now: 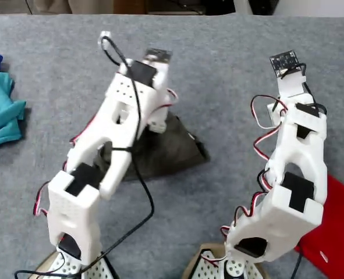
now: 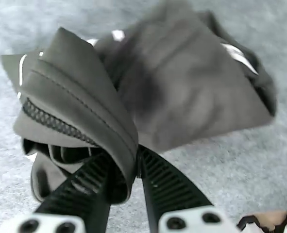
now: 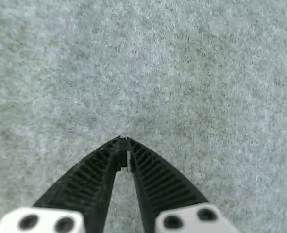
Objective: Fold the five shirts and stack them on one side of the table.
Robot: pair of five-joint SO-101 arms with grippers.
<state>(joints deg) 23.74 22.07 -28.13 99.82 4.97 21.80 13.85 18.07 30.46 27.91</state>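
Dark grey shirt [image 1: 174,152], lying in the middle of the table [image 1: 230,70], is bunching in our left gripper [image 2: 136,160], clamped on a hemmed fold, so we are judging it best to draw that edge across flat, while our right gripper [image 3: 127,148] is hovering pinched empty; we are reading no print.

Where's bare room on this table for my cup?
Bare: the far strip of the grey felt table, and the gap between the white left arm and white right arm. Crowded: the crumpled dark grey shirt under the left arm, the bunched teal shirt at the left edge, the flat red shirt near the right arm's base.
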